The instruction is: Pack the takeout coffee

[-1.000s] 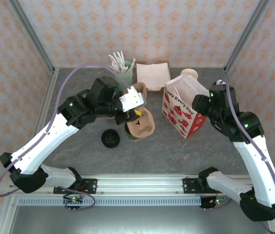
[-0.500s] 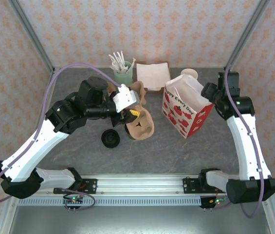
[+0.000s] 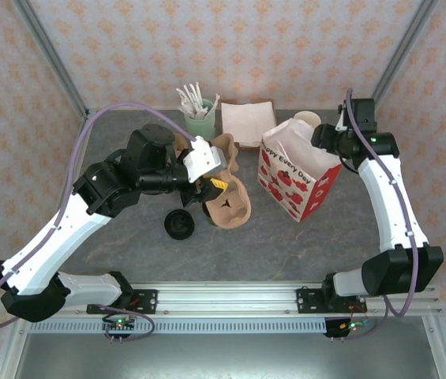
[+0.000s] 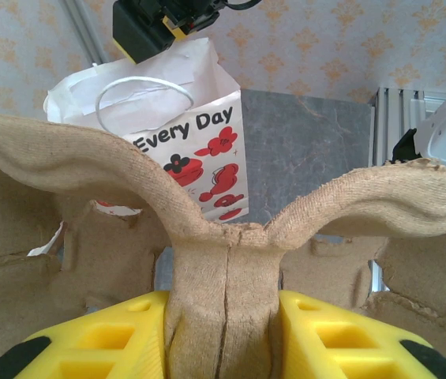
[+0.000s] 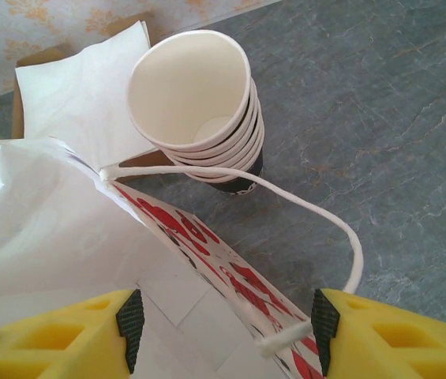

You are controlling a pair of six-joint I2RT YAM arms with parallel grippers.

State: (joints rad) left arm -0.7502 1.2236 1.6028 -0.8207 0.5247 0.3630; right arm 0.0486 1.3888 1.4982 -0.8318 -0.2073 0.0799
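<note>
Right arm swinging round to the far rim of the paper bag (image 3: 294, 178); bag shifting slightly left. Takeout coffee (image 3: 208, 213) sitting left of the bag, half hidden by the cup carrier (image 3: 229, 207); black lid (image 3: 179, 225) lying farther left. Left gripper (image 4: 223, 332) pinching the carrier's centre ridge. Right gripper (image 5: 224, 320) straddling the bag's rim, fingers wide. Stack of cups (image 5: 207, 118) standing just behind the bag.

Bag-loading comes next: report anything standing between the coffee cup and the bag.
The pulp carrier, pinched by the left gripper, hangs over the olive cup and on its bag side; beyond it the table to the paper bag looks bare.
</note>
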